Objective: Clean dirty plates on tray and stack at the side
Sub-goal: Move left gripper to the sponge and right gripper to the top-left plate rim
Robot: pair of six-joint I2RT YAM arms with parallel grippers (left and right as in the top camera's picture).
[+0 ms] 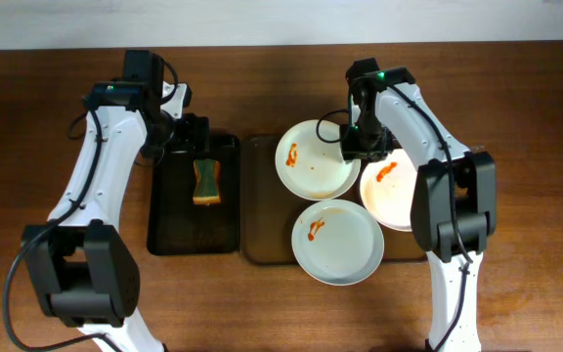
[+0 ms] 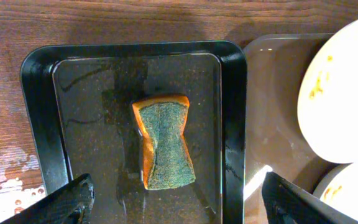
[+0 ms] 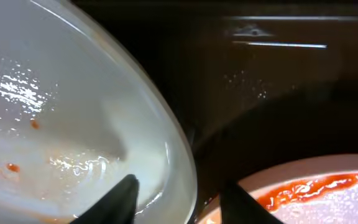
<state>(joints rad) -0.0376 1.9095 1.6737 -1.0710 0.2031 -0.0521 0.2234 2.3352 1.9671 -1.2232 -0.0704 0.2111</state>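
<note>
Three white plates smeared with red sauce lie on a brown tray (image 1: 262, 200): a top plate (image 1: 311, 161), a right plate (image 1: 394, 196) and a front plate (image 1: 338, 244). My right gripper (image 1: 365, 149) is open, with its fingers on either side of the top plate's right rim (image 3: 182, 202). The top plate (image 3: 55, 124) and the sauce-streaked right plate (image 3: 316, 193) show in the right wrist view. An orange sponge with a green scouring face (image 1: 206, 183) lies in a black tray (image 1: 159, 196). My left gripper (image 2: 179, 205) is wide open and empty, hovering above the sponge (image 2: 162, 144).
The black tray (image 2: 39, 112) sits directly left of the brown tray (image 2: 272, 112), and both rest on a wooden table (image 1: 47, 117). The two plates nearest the left gripper (image 2: 347, 93) (image 2: 353, 186) lie on the brown tray's middle part.
</note>
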